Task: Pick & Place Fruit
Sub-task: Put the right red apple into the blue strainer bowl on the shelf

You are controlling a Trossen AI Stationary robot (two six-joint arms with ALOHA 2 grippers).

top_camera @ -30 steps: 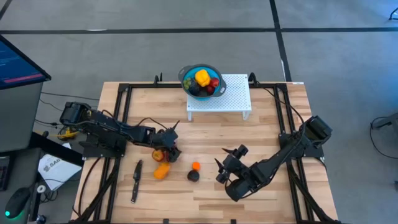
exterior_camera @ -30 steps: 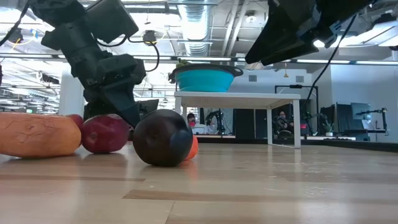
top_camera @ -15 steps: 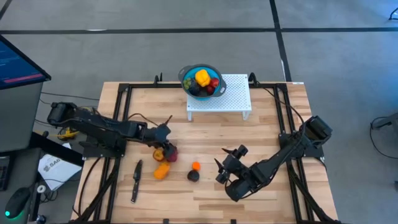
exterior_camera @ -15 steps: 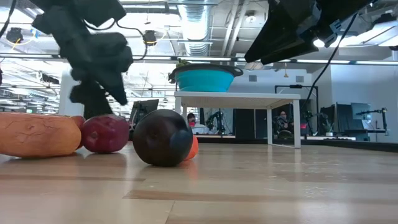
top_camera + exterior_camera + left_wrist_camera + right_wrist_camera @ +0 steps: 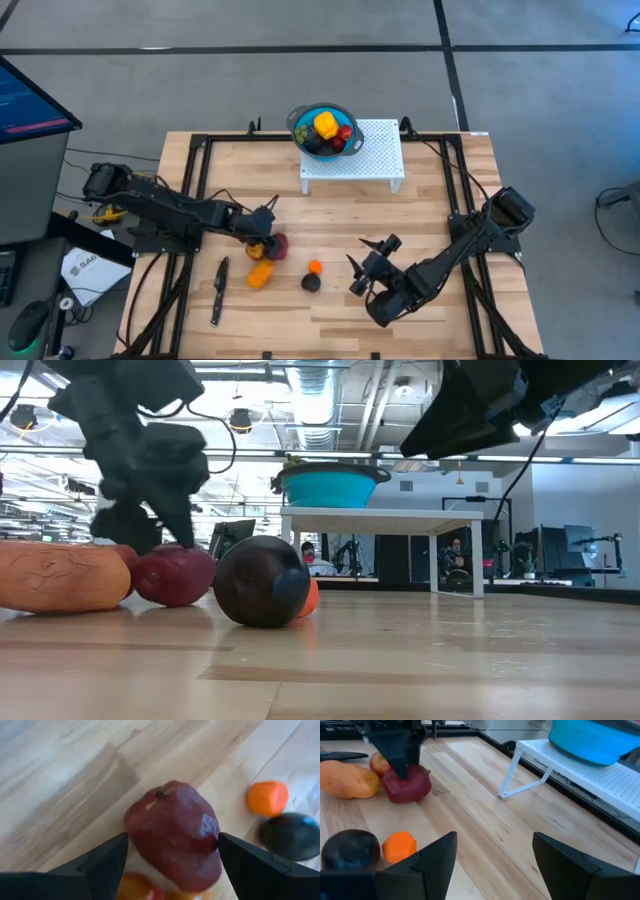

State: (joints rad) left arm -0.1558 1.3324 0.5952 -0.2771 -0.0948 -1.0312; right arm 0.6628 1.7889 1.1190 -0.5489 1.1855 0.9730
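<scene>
My left gripper (image 5: 262,232) is open, pointing down over a dark red apple (image 5: 175,835) that rests on the table, with one finger on either side of it. Beside the apple lie a small yellow-red fruit (image 5: 255,248) and a long orange fruit (image 5: 260,275). A small orange fruit (image 5: 315,267) and a near-black fruit (image 5: 312,283) lie farther right. Other fruits fill the blue bowl (image 5: 300,118). My right gripper (image 5: 368,268) is open, above the table to the right of the fruits. My left gripper comes at the dark red apple (image 5: 175,575) from above, its fingers (image 5: 107,860) close beside the apple's two flanks. I cannot tell whether they touch it. The apple sits on the table.
The blue bowl stands on a white perforated stand (image 5: 375,150) at the far middle of the table. A slim black knife (image 5: 218,290) lies near the left edge. Black frame rails (image 5: 195,200) run along both sides. Bare wood lies between the stand and the fruits.
My left gripper rose from between the apple and the near-black fruit, drew back toward the table's left, then came down again over the dark red apple. The apple has shifted slightly in the low view.
</scene>
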